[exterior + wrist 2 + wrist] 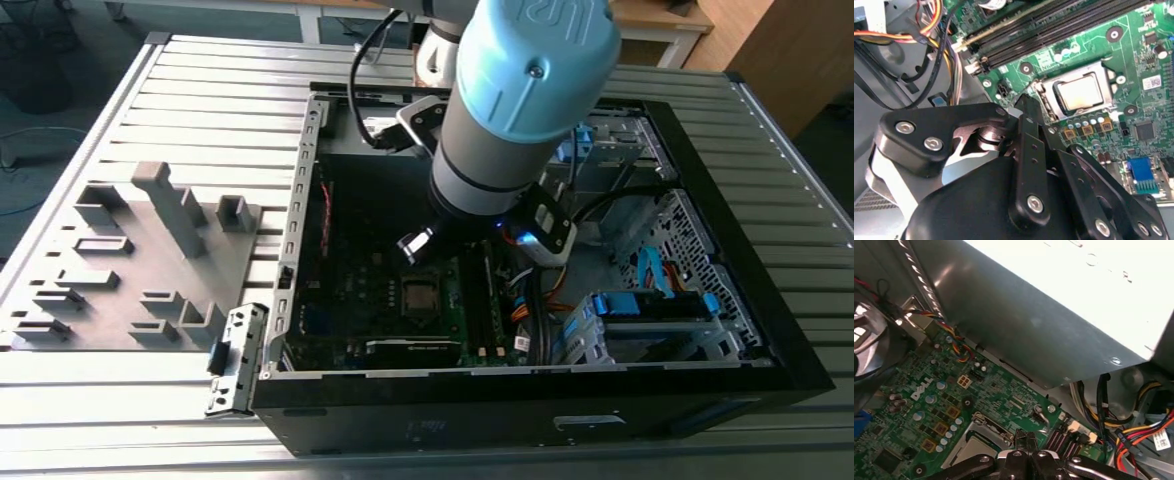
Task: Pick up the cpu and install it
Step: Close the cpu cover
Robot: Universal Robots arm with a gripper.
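Gripper (1026,107) sits low inside the open computer case (694,390), its black fingers (1030,130) brought together to a narrow tip in the second wrist view with nothing held between them. The tip hovers just beside the socket bracket (1046,90), near its corner, not on the chip itself. The cpu (1079,92) lies flat in the socket on the green motherboard (1149,65), dull silver face up, framed on all sides by the metal bracket. In the first wrist view the gripper (1026,442) points down at the board with the cpu (976,447) just beside its tip, partly hidden behind the black linkage. Long black memory slots (1054,25) run along the board on the far side of the socket from the linkage. Bundles of yellow, orange and black cables (936,30) hang close to the gripper body. A large grey power-supply box (1054,315) overhangs the board in the first wrist view. In the exterior view the arm (514,110) reaches down into the case, with the socket (422,296) just below the wrist. The case rests on a ribbed metal table (200,90), with a grey fixture tray (134,260) toward the exterior view's left.
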